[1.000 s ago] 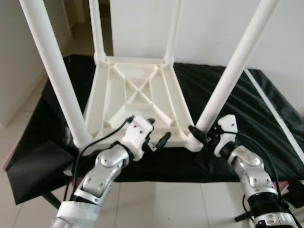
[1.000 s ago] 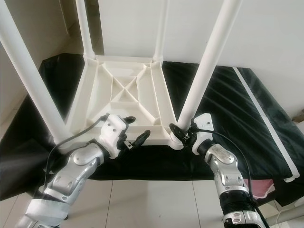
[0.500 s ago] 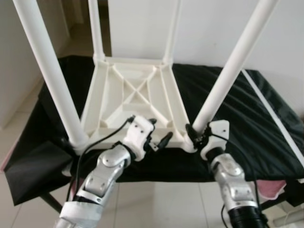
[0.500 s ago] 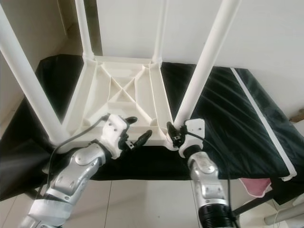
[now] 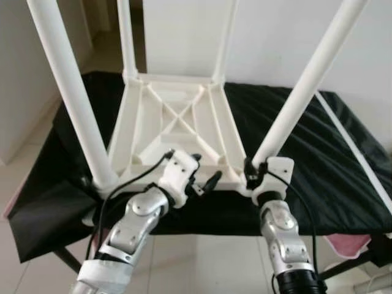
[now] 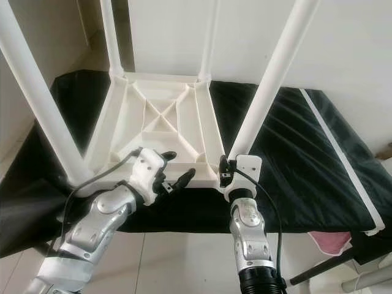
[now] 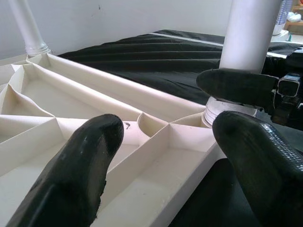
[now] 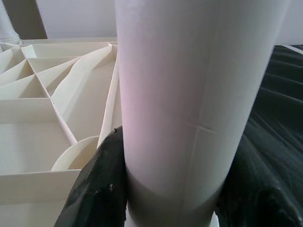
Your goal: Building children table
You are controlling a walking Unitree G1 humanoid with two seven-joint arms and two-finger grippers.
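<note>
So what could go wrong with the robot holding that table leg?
The right pincer grips the near right leg low at its base, so the tall leg could tilt in its socket. The upside-down table top lies close to the near edge of the black cloth; the open left pincer isn't steadying it, so a push might slide it off.

The white plastic children's table [image 5: 174, 125] lies upside down on the black-covered desk [image 5: 318, 153], its ribbed underside with the crossed braces facing up. Four round white legs stand up from its corners: at 7 o'clock [image 5: 73, 98], 11 o'clock [image 5: 127, 40], 1 o'clock [image 5: 225, 40] and 5 o'clock [image 5: 300, 92], that one leaning outward.
</note>
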